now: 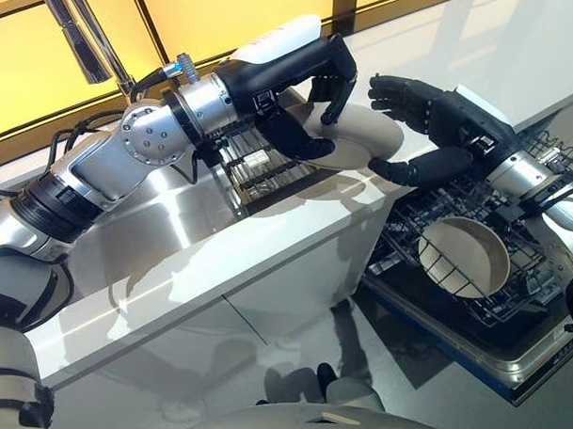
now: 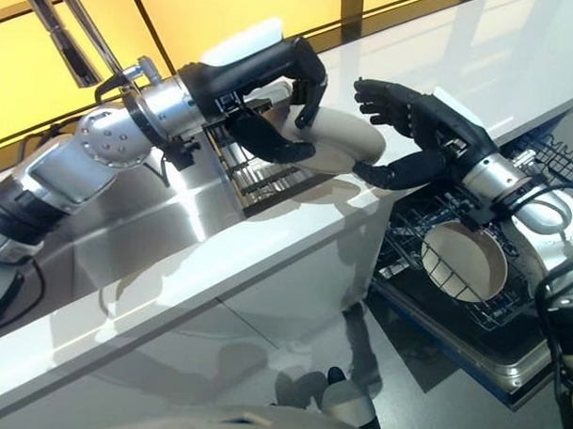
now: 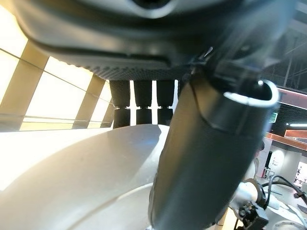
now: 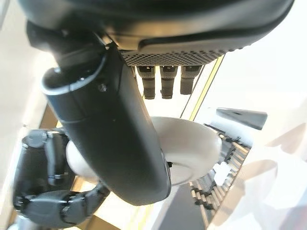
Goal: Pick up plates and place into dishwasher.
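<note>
White surface (image 1: pixel 295 243): left hand (image 1: pixel 301 78) fingers grip plate (image 1: pixel 364 142) for handover; right hand (image 1: pixel 431 116) open, above dishwasher (image 1: pixel 473 277)

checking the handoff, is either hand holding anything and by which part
The left hand holds a pale plate by its rim, fingers curled over the top edge, thumb beneath. The right hand is open beside the plate's other edge, not gripping it.
</note>
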`<state>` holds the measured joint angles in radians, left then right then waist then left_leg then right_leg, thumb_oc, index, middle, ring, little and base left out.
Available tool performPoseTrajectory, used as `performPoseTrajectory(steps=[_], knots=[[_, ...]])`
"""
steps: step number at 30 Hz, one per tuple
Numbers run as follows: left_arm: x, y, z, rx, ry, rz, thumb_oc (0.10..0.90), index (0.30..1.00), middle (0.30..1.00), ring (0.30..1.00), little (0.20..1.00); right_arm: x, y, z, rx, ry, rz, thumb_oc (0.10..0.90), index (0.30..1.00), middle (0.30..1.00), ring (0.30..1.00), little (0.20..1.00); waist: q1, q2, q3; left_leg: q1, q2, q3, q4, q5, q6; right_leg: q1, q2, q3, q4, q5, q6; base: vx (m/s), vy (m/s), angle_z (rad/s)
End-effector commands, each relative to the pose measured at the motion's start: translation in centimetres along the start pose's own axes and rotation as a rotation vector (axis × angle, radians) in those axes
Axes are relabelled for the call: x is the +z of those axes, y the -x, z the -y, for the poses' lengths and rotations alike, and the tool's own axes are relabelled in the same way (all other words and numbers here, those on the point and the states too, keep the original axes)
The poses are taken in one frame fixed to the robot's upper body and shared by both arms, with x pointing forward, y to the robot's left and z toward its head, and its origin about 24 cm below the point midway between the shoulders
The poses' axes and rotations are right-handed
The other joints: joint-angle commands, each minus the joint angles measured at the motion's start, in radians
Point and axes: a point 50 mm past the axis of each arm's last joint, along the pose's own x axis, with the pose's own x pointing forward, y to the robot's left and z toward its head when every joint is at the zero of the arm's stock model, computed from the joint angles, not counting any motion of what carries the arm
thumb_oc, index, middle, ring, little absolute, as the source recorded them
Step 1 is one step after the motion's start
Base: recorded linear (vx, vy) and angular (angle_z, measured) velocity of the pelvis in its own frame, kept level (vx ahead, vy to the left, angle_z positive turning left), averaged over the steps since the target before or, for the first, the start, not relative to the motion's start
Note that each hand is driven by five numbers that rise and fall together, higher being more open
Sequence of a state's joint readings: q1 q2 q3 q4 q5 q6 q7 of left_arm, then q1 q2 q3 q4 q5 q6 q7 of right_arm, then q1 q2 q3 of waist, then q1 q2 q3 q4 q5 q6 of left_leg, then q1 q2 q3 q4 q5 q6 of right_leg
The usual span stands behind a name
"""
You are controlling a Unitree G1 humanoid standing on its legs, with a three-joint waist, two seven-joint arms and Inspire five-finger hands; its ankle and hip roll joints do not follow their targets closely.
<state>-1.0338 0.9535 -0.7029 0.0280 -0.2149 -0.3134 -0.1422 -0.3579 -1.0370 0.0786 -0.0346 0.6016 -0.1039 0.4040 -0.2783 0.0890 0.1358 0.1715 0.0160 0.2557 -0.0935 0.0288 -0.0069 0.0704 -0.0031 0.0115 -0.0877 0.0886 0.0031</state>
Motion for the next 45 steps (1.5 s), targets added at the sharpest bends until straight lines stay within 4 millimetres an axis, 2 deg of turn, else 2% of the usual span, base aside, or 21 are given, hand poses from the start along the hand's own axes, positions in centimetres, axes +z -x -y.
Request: performPoseTrajectory(steps=[1, 10, 18, 27, 45], knots=[[1.3, -0.4, -5.6, 0.214, -0.094, 0.075, 0.1, 0.3, 0.3, 0.3, 0.2, 3.4, 0.5, 1.9, -0.074, -0.012, 0.213, 0.8, 0.9, 0.9, 0.9, 0.9, 0.013, -0.048, -0.13, 0.011, -0.003, -0.021, 0.006, -0.031, 0.01, 0.003, 0.022, 0.006, 0.048, -0.04, 0.078, 0.0, 0.0, 0.0], [0.4, 0.8, -6.4, 0.201, -0.154, 0.008, 0.1, 0.3, 0.3, 0.3, 0.2, 1.5, 2.5, 2.1, -0.028, -0.024, 0.072, 0.8, 0.9, 0.9, 0.9, 0.9, -0.002, -0.047, -0.125, 0.014, -0.001, -0.004, 0.006, -0.029, 0.009, -0.004, 0.02, 0.009, 0.054, -0.038, 0.08, 0.0, 0.004, -0.02], [0.1, 1.3, -6.6, 0.205, -0.161, -0.01, 0.1, 0.3, 0.3, 0.3, 0.2, 1.6, 3.1, 2.1, 0.005, -0.079, 0.089, 0.8, 0.9, 0.9, 0.9, 0.9, -0.008, -0.047, -0.119, 0.015, 0.0, 0.002, 0.007, -0.028, 0.009, -0.005, 0.019, 0.01, 0.056, -0.036, 0.08, 0.0, 0.003, -0.02], [-0.1, 0.8, -6.1, 0.211, -0.123, 0.001, 0.1, 0.3, 0.3, 0.3, 0.2, 2.5, 2.4, 1.0, 0.059, -0.115, 0.177, 0.8, 0.9, 0.9, 0.9, 0.9, -0.014, -0.047, -0.119, 0.016, -0.001, 0.009, 0.006, -0.03, 0.01, -0.007, 0.019, 0.017, 0.055, -0.035, 0.082, 0.0, 0.0, 0.0], [-0.2, -0.4, -5.0, 0.227, -0.024, 0.033, 0.1, 0.3, 0.3, 0.3, 0.2, 5.7, 0.5, 1.5, 0.014, -0.065, 0.333, 0.8, 0.9, 0.9, 0.9, 0.9, -0.011, -0.051, -0.12, 0.021, -0.002, 0.006, 0.008, -0.033, 0.012, 0.0, 0.021, 0.024, 0.055, -0.037, 0.079, 0.0, 0.0, 0.0]])
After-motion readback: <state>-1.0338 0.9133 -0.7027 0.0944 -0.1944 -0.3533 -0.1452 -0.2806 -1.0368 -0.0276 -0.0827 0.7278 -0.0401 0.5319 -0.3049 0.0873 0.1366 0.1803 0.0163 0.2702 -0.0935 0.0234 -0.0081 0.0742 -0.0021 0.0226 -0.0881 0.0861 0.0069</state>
